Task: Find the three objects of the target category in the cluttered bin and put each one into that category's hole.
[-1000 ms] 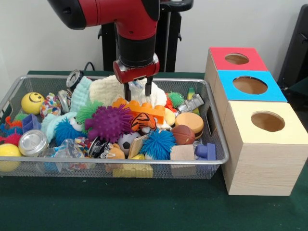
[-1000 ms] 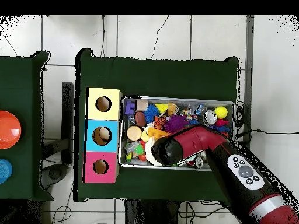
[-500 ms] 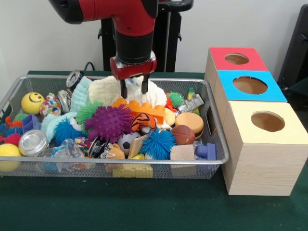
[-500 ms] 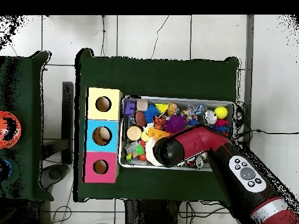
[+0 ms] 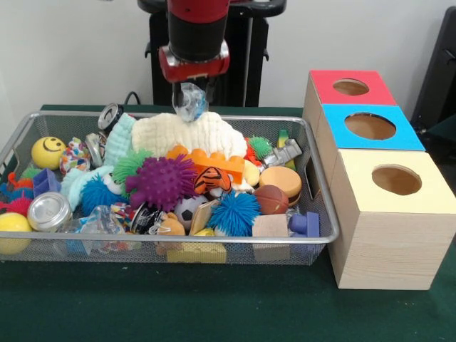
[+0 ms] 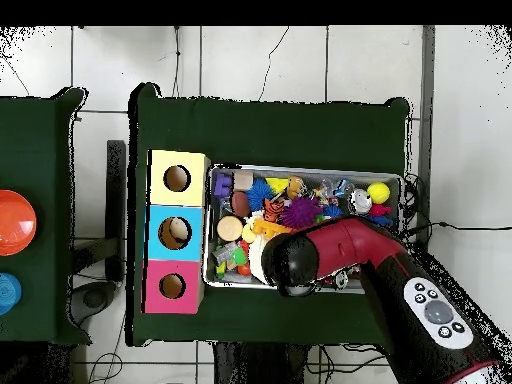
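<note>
claw (image 5: 191,96) pinching crinkled clear wrapper (image 5: 190,105) | above wire-mesh bin (image 5: 313,178)

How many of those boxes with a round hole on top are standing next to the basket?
3, in a row beside the wire basket: the red-topped box farthest back, the blue-topped box in the middle, the pale yellow-topped box nearest the front camera. No others show.
</note>
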Motion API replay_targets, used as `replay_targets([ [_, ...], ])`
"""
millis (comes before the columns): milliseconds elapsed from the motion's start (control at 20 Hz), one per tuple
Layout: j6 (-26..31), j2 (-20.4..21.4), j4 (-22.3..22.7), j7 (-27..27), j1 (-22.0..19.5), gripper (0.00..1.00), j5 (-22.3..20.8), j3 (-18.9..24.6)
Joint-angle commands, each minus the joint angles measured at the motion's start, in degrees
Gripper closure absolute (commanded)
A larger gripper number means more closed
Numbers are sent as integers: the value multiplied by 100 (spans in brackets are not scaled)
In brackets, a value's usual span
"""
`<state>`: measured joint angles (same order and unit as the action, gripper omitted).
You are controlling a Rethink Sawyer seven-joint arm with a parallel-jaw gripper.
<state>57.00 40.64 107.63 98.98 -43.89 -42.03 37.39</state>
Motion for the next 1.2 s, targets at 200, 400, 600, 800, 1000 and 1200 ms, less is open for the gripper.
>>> replay_targets([
  [200, 1269, 354, 4, -1003, 38, 0, 256, -58],
  [400, 1294, 231, -104, -970, 68, 0, 171, -16],
  [600, 1207, 183, -92, -959, 50, 0, 106, -1],
  [800, 1133, 166, -54, -955, 27, 0, 86, 0],
  [1000, 1044, 156, -33, -971, 1, 0, 90, 32],
  [1200, 677, -22, -26, -966, -87, 0, -17, 48],
])
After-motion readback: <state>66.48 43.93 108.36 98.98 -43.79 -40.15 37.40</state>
